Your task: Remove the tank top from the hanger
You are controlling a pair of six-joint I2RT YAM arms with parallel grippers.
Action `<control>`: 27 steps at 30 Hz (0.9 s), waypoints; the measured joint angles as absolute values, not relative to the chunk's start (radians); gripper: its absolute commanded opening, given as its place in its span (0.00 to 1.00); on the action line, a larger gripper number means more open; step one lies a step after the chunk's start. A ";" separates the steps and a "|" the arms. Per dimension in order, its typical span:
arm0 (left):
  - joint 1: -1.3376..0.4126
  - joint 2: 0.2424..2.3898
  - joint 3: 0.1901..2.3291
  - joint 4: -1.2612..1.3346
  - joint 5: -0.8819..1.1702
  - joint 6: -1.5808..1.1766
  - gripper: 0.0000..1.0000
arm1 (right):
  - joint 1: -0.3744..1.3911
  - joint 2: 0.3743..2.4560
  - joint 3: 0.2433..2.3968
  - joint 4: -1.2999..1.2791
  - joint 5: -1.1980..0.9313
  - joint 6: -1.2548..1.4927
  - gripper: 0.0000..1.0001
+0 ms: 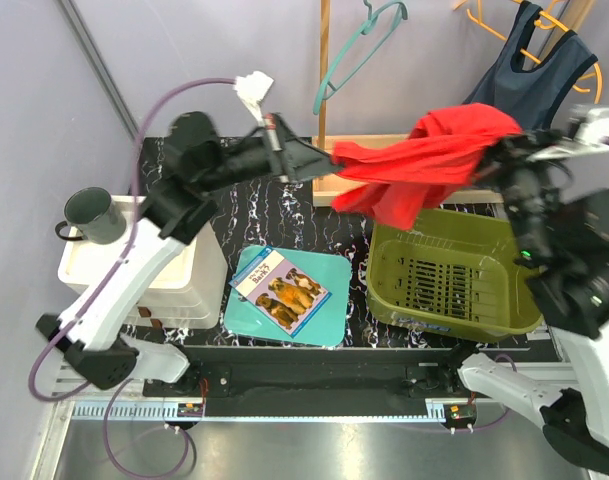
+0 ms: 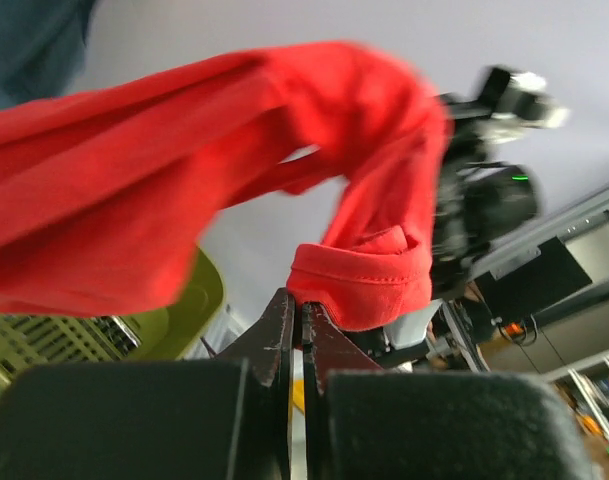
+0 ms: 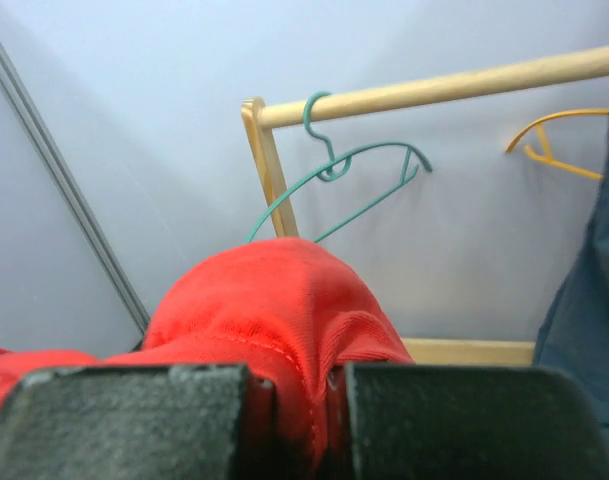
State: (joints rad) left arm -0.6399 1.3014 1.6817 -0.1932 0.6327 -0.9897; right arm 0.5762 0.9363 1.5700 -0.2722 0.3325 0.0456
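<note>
A red tank top [image 1: 424, 160] hangs stretched between my two grippers, above the green basket [image 1: 382, 285]. My left gripper [image 1: 329, 165] is shut on its left end; the left wrist view shows the jaws [image 2: 302, 305] pinching a folded hem of the red cloth [image 2: 134, 200]. At the right end, my right gripper [image 1: 494, 150] is shut on it, and bunched red fabric [image 3: 264, 310] sits between those fingers [image 3: 309, 385]. A teal hanger [image 1: 359, 50] [image 3: 354, 175] hangs bare on the wooden rod [image 3: 434, 90].
A dark navy tank top [image 1: 529, 70] [image 3: 584, 330] hangs on an orange hanger [image 1: 484, 20] at the back right. A book on a teal board [image 1: 282, 288] lies left of the basket. A white box with a grey mug [image 1: 89, 215] stands at the far left.
</note>
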 measured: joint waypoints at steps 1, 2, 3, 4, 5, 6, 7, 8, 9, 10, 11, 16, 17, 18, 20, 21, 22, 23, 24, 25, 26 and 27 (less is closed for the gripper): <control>-0.659 1.327 1.686 -0.194 0.633 -0.986 0.00 | 0.576 0.924 1.594 -0.295 0.336 0.046 0.00; -0.689 1.361 1.697 -0.196 0.632 -0.982 0.00 | 0.576 0.908 1.628 -0.334 0.345 0.047 0.00; -0.720 1.404 1.712 -0.195 0.631 -0.978 0.00 | 0.576 0.894 1.655 -0.363 0.351 0.047 0.00; -0.739 1.433 1.721 -0.195 0.632 -0.976 0.00 | 0.576 0.884 1.675 -0.385 0.356 0.046 0.00; -0.764 1.467 1.734 -0.196 0.632 -0.975 0.00 | 0.576 0.873 1.701 -0.423 0.363 0.046 0.00; -0.786 1.501 1.748 -0.196 0.632 -0.974 0.00 | 0.576 0.866 1.711 -0.445 0.370 0.046 0.00; -0.805 1.528 1.758 -0.196 0.632 -0.972 0.00 | 0.576 0.856 1.716 -0.470 0.384 0.046 0.00; -0.821 1.554 1.763 -0.196 0.633 -0.971 0.00 | 0.576 0.844 1.715 -0.506 0.402 0.046 0.00; -0.827 1.567 1.765 -0.197 0.632 -0.970 0.00 | 0.576 0.838 1.715 -0.531 0.411 0.046 0.00; -0.834 1.581 1.767 -0.199 0.632 -0.968 0.00 | 0.576 0.831 1.715 -0.558 0.427 0.046 0.00; -0.838 1.593 1.767 -0.199 0.632 -0.967 0.00 | 0.576 0.825 1.714 -0.583 0.442 0.045 0.00; -0.850 1.621 1.767 -0.202 0.631 -0.965 0.00 | 0.576 0.812 1.721 -0.664 0.527 0.006 0.00; -0.853 1.625 1.768 -0.202 0.632 -0.965 0.00 | 0.576 0.814 1.729 -0.680 0.543 -0.007 0.00; -0.857 1.632 1.769 -0.201 0.632 -0.965 0.00 | 0.576 0.815 1.737 -0.689 0.559 -0.021 0.00; -0.865 1.649 1.784 -0.201 0.632 -0.965 0.00 | 0.577 0.822 1.771 -0.713 0.598 -0.063 0.00; -0.870 1.659 1.792 -0.199 0.632 -0.966 0.00 | 0.577 0.828 1.797 -0.725 0.617 -0.084 0.00; -0.873 1.667 1.799 -0.198 0.633 -0.966 0.00 | 0.577 0.833 1.823 -0.733 0.634 -0.107 0.00; -0.877 1.674 1.806 -0.193 0.633 -0.968 0.00 | 0.577 0.835 1.847 -0.735 0.646 -0.126 0.00; -0.880 1.680 1.813 -0.189 0.634 -0.970 0.00 | 0.577 0.835 1.863 -0.737 0.655 -0.142 0.00; -0.883 1.684 1.819 -0.184 0.636 -0.971 0.00 | 0.577 0.832 1.871 -0.738 0.661 -0.153 0.00; -0.885 1.688 1.827 -0.179 0.638 -0.974 0.00 | 0.577 0.826 1.872 -0.739 0.666 -0.162 0.00; -0.887 1.691 1.834 -0.176 0.640 -0.975 0.00 | 0.577 0.818 1.866 -0.738 0.671 -0.166 0.00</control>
State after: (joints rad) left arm -0.8867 1.6913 1.8343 -0.1757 0.6399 -0.9752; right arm 0.5770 0.8185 1.8664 -0.7380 0.6712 -0.1661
